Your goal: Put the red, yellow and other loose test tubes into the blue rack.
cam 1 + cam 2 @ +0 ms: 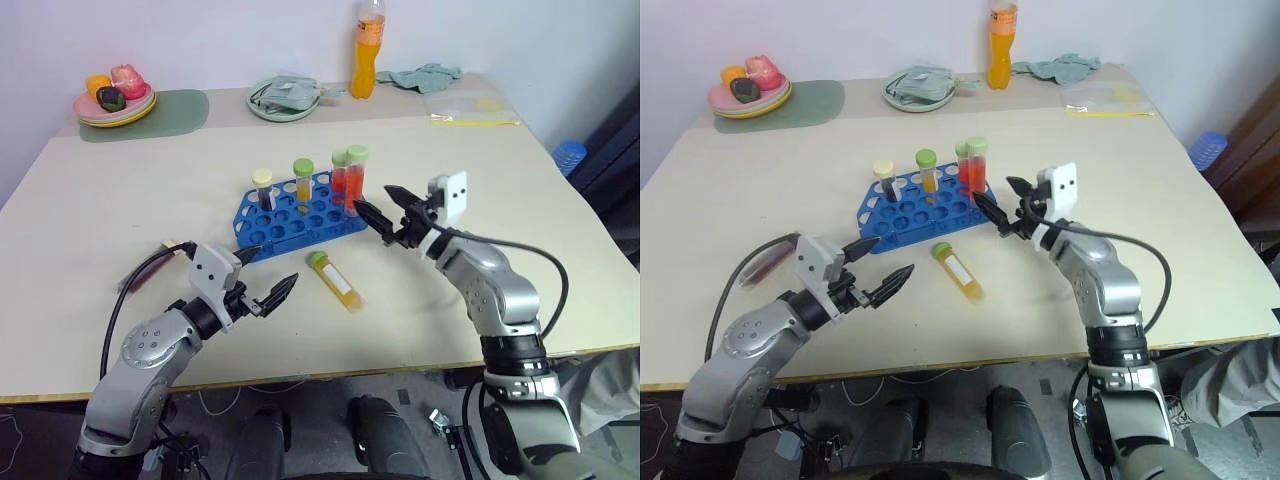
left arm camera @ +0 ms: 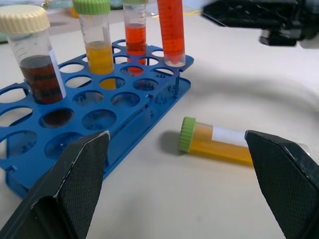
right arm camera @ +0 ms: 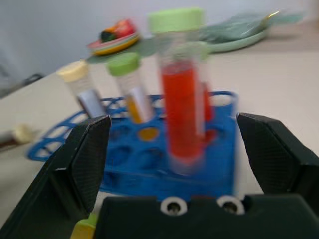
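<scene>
No legible text on anything.

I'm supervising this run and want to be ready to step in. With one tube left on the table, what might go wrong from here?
1. The yellow tube lies on its side on the table, so it may roll away when a tool closes on it.
2. The right tool stands open right beside the upright red tubes in the blue rack; a careless swing might knock them or shift the rack.
3. The left tool, open near the rack's front edge, could nudge it when reaching.
</scene>
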You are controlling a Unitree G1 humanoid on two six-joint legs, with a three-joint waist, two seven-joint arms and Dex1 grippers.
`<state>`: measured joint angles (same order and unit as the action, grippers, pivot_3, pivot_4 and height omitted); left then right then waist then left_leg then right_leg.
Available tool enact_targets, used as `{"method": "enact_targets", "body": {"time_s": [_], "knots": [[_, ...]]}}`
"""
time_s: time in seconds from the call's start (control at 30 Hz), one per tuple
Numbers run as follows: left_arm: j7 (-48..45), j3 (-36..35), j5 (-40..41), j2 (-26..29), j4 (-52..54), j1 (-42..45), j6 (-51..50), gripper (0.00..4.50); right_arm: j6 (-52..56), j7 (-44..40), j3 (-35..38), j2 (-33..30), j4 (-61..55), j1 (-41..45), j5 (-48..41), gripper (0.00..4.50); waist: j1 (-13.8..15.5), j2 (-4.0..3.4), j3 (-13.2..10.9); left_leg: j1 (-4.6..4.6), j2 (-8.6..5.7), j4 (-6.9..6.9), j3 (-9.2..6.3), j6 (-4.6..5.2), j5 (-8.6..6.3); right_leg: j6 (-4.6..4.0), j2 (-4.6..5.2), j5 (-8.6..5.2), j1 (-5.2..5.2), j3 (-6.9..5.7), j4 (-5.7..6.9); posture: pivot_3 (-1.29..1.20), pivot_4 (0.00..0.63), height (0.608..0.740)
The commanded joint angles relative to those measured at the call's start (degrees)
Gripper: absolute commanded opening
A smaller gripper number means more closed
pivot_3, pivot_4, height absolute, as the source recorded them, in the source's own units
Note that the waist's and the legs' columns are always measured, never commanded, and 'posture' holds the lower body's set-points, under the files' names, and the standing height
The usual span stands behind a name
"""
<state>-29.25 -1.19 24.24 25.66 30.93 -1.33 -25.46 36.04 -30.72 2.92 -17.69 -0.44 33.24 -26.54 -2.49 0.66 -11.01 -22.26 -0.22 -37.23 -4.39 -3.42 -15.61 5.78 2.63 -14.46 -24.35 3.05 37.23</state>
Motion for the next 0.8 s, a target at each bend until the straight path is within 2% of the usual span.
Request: {"method": "enact_targets", "body": {"time_s": [0.03, 0.13, 0.33, 0.8], "knots": [[-0.27, -0.28, -0.20, -0.21, 0.68, 0.50, 1.54, 4.50, 5.74, 0.97, -0.51, -0.30, 0.45, 4.53, -0.95, 4.45, 0.06, 0.00, 0.00, -0.02, 0.00, 0.00, 0.00, 0.00, 0.00, 0.00, 0.01, 0.00, 0.00, 0.00, -0.02, 0.00, 0.150, 0.740], [-0.25, -0.45, -0.20, -0.17, 1.12, 0.08, 1.53, 4.50, 8.80, 3.58, 0.01, 0.33, 5.90, 9.21, 0.42, 4.45, 0.03, 0.00, 0.00, -0.03, -0.01, -0.02, 0.01, 0.00, 0.00, 0.01, 0.02, 0.00, 0.00, 0.00, -0.02, 0.00, 0.150, 0.740], [0.52, -0.45, -0.38, -0.32, 2.42, -0.94, 1.22, 4.50, 8.39, 2.58, -2.14, -0.35, 12.21, 13.14, 3.71, 4.45, 0.01, 0.00, 0.00, -0.05, -0.01, 0.00, 0.00, 0.01, 0.00, 0.01, 0.03, 0.00, 0.00, -0.02, -0.06, 0.00, 0.150, 0.740], [1.81, -0.11, -0.05, -0.18, 3.76, -1.00, 0.26, 4.50, 5.51, -2.44, -2.94, -0.28, 10.55, 11.55, 5.00, 4.45, -0.01, 0.00, 0.00, -0.05, -0.01, 0.00, 0.00, 0.01, 0.00, 0.01, 0.02, 0.00, -0.01, -0.02, -0.05, 0.00, 0.150, 0.740]]}}
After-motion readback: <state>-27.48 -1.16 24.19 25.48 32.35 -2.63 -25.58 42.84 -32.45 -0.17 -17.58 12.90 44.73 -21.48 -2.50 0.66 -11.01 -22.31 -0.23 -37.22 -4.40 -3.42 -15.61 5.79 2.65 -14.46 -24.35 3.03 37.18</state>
